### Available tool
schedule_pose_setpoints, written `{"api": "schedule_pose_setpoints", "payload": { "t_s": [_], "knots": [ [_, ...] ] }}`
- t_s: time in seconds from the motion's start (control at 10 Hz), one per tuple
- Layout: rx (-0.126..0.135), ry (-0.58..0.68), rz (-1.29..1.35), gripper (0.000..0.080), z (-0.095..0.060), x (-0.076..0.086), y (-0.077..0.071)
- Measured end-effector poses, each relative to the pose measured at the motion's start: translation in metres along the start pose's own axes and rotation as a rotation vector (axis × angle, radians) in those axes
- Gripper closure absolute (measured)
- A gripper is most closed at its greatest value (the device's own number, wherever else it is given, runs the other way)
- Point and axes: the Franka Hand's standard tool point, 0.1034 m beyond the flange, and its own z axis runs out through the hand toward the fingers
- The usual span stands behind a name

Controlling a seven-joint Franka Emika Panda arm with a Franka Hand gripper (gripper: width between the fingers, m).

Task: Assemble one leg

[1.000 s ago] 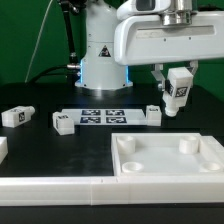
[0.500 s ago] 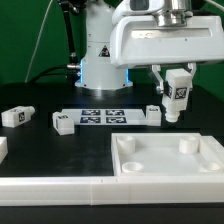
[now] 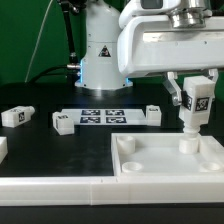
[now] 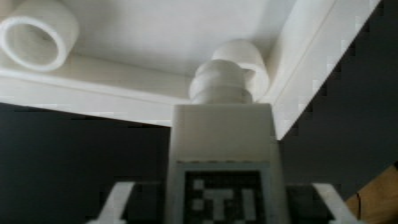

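Gripper [image 3: 192, 92] clamps one leg [image 3: 192, 114] upright, tip at one of the panel's [image 3: 160, 166] four visible sockets [image 3: 188, 146]; three legs [image 3: 15, 115] [image 3: 63, 123] [image 3: 153, 112] lie loose on the table [image 3: 60, 152].

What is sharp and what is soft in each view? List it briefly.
Exterior view: even light, the leg and white panel fairly sharp, the arm housing slightly soft, backdrop dark. Wrist view: soft overall, the leg's marker tag blurred at close range, the panel bright and nearly washed out.
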Motion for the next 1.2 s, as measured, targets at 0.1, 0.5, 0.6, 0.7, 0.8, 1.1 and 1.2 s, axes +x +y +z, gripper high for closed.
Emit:
{"api": "schedule_pose_setpoints", "payload": {
  "t_s": [0.1,0.5,0.6,0.7,0.8,1.1,1.2],
  "knots": [
    [0.000,-0.003,0.000,0.0511,0.000,-0.002,0.000],
    [0.005,-0.003,-0.007,0.0511,0.003,-0.004,-0.006],
    [0.009,-0.003,-0.011,0.0511,0.008,-0.001,-0.009],
    [0.010,0.006,-0.009,0.0511,0.014,0.008,-0.009],
    [0.012,0.012,-0.006,0.0511,0.022,0.015,-0.008],
    [0.016,0.008,0.000,0.0511,0.038,0.017,-0.007],
    [0.018,0.004,0.000,0.0511,0.041,0.016,-0.008]
  ]
}}
